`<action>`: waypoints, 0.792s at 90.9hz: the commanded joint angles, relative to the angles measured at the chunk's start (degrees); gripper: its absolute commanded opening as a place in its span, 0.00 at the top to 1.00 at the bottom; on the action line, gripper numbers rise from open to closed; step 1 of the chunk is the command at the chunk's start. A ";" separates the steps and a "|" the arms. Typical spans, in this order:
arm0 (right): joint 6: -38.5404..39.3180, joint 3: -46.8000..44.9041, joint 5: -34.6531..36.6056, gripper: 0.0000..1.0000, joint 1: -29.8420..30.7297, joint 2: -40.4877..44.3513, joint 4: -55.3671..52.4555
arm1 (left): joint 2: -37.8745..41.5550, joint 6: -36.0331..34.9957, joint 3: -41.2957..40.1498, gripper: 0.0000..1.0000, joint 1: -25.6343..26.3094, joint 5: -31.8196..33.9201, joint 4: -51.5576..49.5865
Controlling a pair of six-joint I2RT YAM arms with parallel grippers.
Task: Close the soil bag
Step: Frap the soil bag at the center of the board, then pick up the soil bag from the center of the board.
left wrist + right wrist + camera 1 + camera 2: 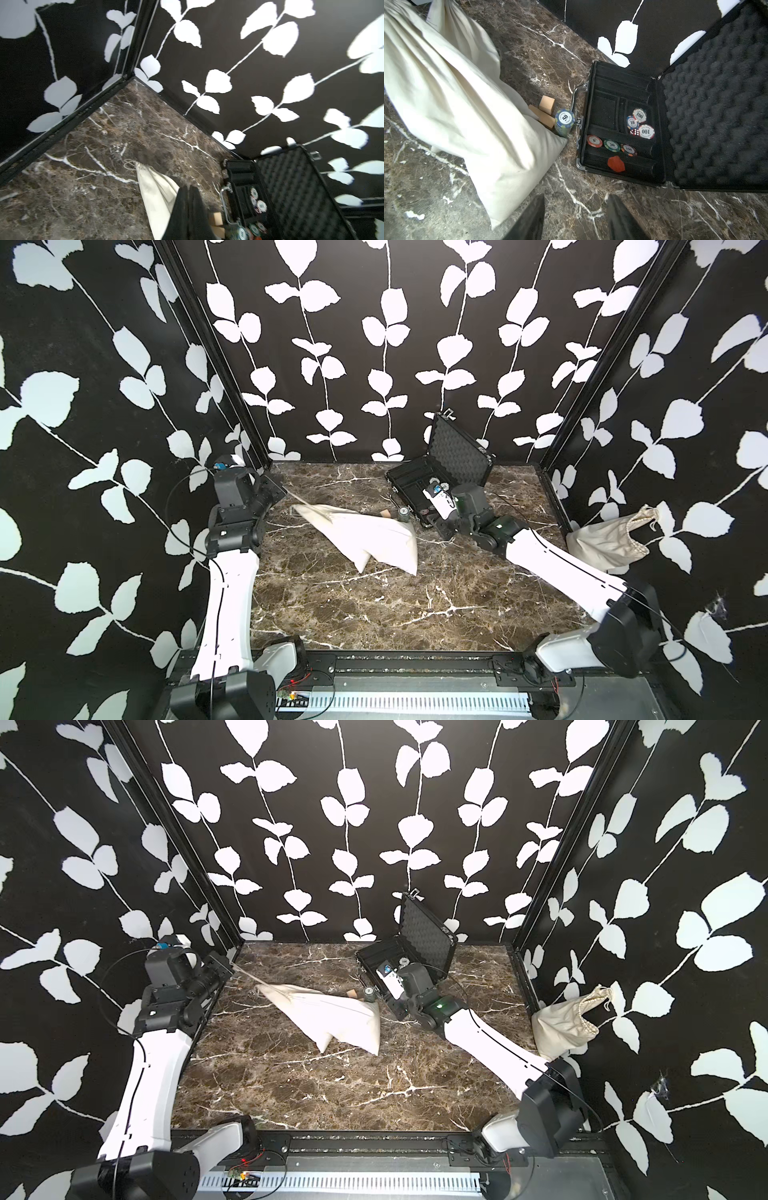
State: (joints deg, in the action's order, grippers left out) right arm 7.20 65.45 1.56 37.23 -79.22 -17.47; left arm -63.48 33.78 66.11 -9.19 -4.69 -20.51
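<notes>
Barely in frame, left hand [189,190] tight shut, right hand [575,198] half open, empty, mouth of soil bag [158,193] blurred.

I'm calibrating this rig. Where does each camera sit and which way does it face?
Top views: high over the table's front edge, looking down toward the back wall; left arm and right arm show.
Left wrist: on the left arm, facing the back-left corner; the shut left gripper shows.
Right wrist: on the right arm, looking down at the table; the open right gripper shows.
Shared: both wrist views show the soil bag and open chip case; both top views show the bag's drawstring reaching the left gripper.
</notes>
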 commanded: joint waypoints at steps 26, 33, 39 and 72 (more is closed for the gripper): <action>-11.09 -11.29 34.08 0.15 -10.94 7.73 -9.37 | -7.48 -7.40 -6.71 0.66 -0.11 19.31 3.62; -13.21 -12.95 39.58 0.04 -14.08 8.84 -10.68 | -6.51 -8.52 -7.79 0.47 2.11 17.89 5.89; -14.52 -14.06 44.04 0.00 -16.39 9.98 -11.01 | -5.19 -11.32 -8.00 0.30 7.53 21.26 6.52; -17.85 -6.57 65.77 0.00 -25.34 12.74 -23.34 | 2.49 -17.64 -10.71 0.04 31.91 23.81 12.48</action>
State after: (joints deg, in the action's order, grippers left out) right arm -9.50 53.65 56.29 13.74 -67.64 -34.85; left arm -62.48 18.59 56.64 19.07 19.77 -12.40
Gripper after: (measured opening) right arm 0.998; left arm 0.954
